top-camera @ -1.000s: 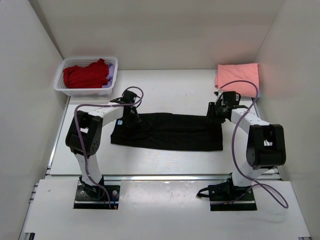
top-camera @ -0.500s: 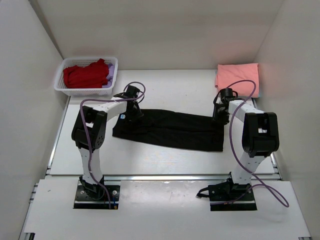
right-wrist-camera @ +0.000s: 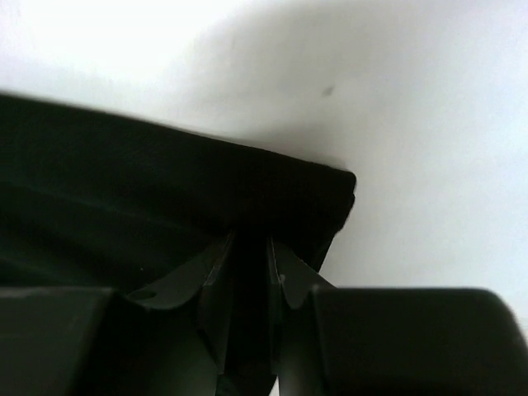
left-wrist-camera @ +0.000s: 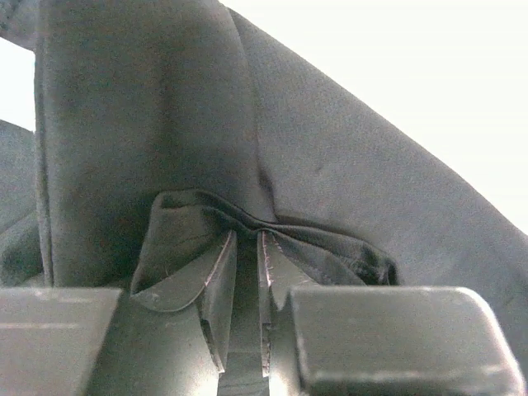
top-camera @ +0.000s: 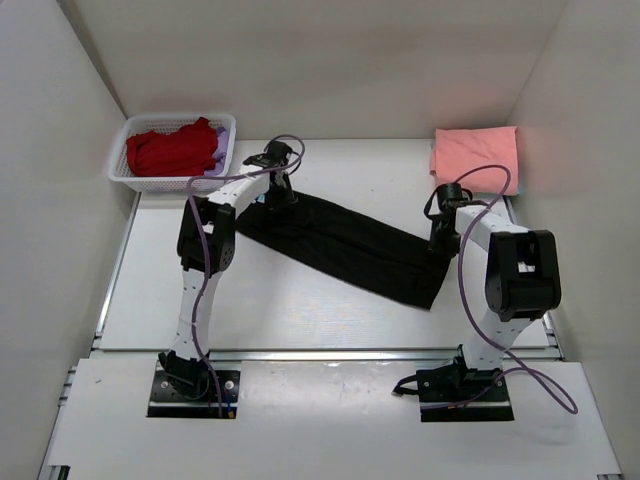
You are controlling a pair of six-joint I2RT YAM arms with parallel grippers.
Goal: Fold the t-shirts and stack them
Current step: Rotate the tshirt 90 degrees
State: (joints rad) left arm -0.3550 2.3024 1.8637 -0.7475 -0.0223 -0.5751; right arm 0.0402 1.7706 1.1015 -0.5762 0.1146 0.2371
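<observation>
The black t-shirt [top-camera: 345,245], folded into a long strip, stretches diagonally across the table from far left to near right. My left gripper [top-camera: 278,193] is shut on its far left end; in the left wrist view the jaws [left-wrist-camera: 246,238] pinch a bunched fold of the black fabric [left-wrist-camera: 330,165]. My right gripper [top-camera: 440,245] is shut on the right end, and in its wrist view the jaws [right-wrist-camera: 247,241] clamp the edge of the dark cloth [right-wrist-camera: 124,181]. A salmon-pink t-shirt [top-camera: 475,152] lies folded at the far right. A red t-shirt [top-camera: 170,148] and a lilac one [top-camera: 223,138] lie in the basket.
The white lattice basket [top-camera: 160,182] stands at the far left corner. White walls close in the table on three sides. Purple cables loop from both arms above the table.
My left gripper has carried the shirt's left end away from me and slightly rightward. The strip has swung from level to diagonal. My right gripper shifted slightly and its jaws closed further on the cloth.
</observation>
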